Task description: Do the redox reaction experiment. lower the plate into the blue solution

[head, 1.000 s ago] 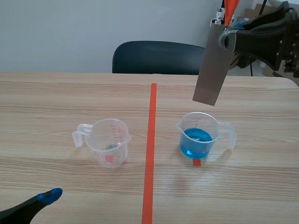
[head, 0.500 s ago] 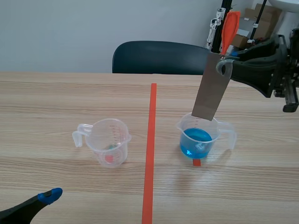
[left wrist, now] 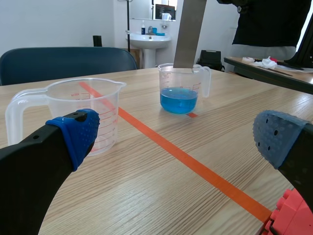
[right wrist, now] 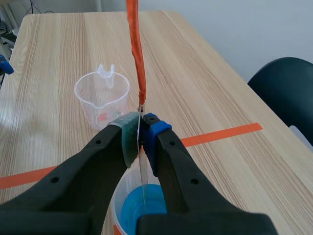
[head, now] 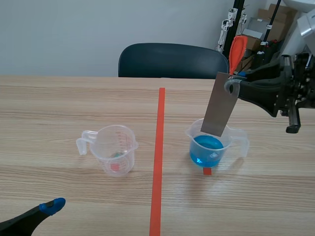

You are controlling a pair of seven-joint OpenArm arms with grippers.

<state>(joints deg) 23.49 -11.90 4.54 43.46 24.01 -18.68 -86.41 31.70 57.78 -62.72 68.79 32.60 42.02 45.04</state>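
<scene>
Scene view: right end effector (head: 234, 83) clamps plate (head: 219, 110), lower edge inside blue-solution cup (head: 242, 141) rim; left end effector (left wrist: 176, 138) spread.

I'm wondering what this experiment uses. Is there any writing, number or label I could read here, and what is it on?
Nothing here reads clearly.
Red scale marks on the clear measuring cup: too small to read.
Red marks on the cup of blue liquid: blurred.
Metal plate: no writing visible.

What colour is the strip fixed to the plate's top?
The strip is orange-red; right wrist view.
</scene>
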